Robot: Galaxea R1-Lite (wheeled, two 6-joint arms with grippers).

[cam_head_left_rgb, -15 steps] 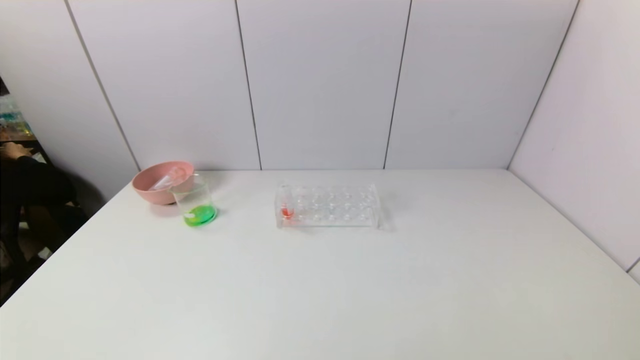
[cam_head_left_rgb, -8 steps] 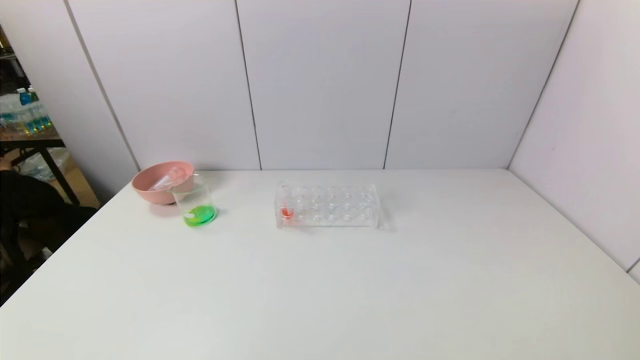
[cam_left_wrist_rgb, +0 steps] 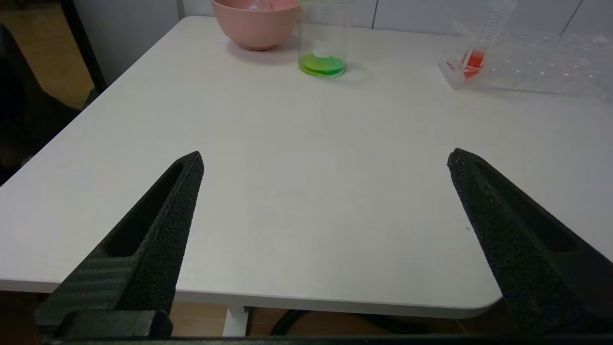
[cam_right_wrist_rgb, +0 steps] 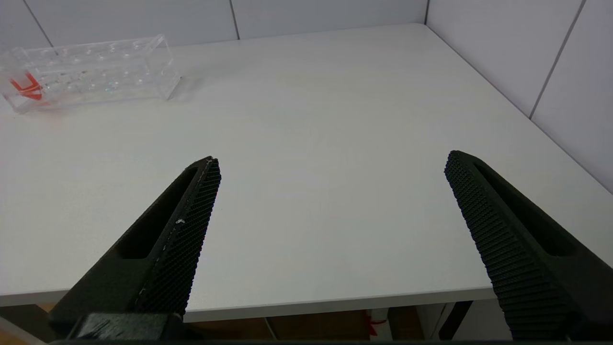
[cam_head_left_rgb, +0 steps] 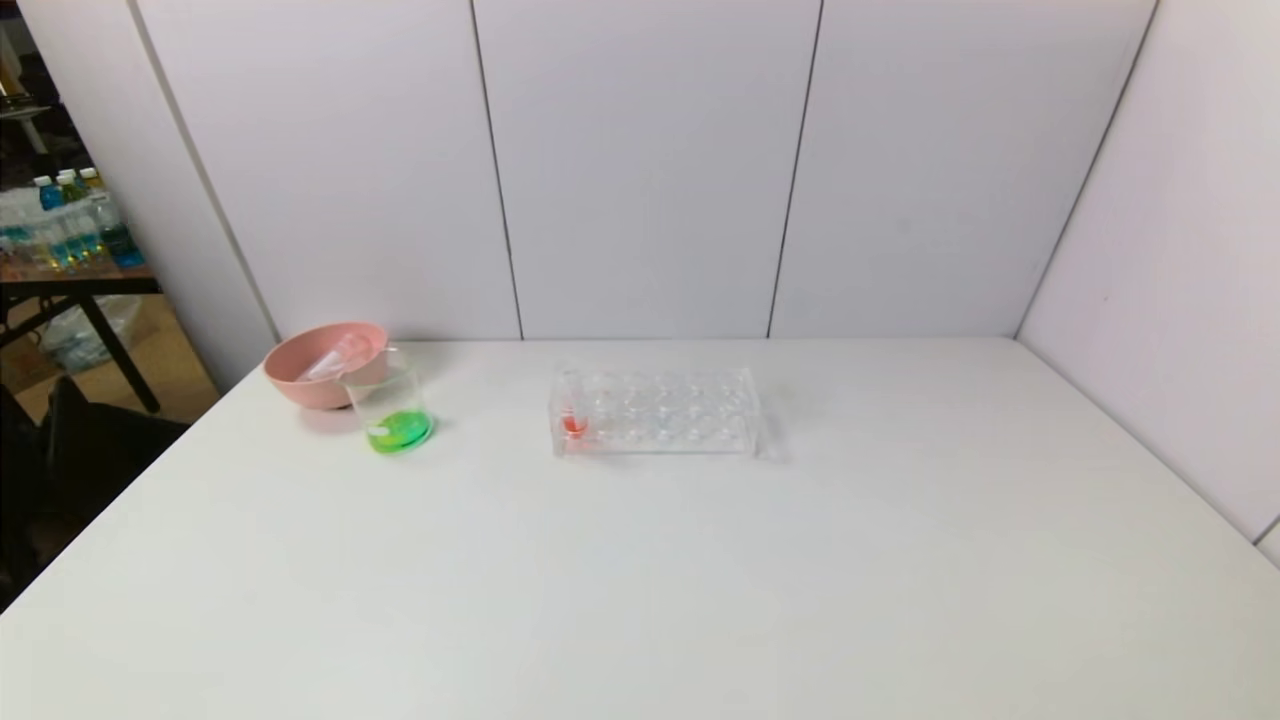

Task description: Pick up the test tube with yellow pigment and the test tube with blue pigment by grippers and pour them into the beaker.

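The beaker [cam_head_left_rgb: 390, 405] stands at the back left of the white table [cam_head_left_rgb: 700, 580] with green liquid at its bottom; it also shows in the left wrist view [cam_left_wrist_rgb: 322, 43]. No tube with yellow or blue liquid is in view. A clear tube [cam_head_left_rgb: 335, 358] lies in the pink bowl [cam_head_left_rgb: 296, 385]. Neither gripper shows in the head view. My left gripper [cam_left_wrist_rgb: 324, 155] is open and empty above the table's front edge, far from the beaker. My right gripper [cam_right_wrist_rgb: 331, 158] is open and empty above the front edge on the right.
A clear many-holed rack [cam_head_left_rgb: 660, 410] stands mid-table with one tube of orange-red liquid [cam_head_left_rgb: 573, 412] at its left end; both show in the wrist views [cam_left_wrist_rgb: 536, 62] [cam_right_wrist_rgb: 96, 67]. The pink bowl [cam_left_wrist_rgb: 256, 28] touches the beaker's back left. White walls close the back and right.
Nothing on the table has moved. A dark figure beyond the table's left edge has drawn away, baring a side table with bottles.
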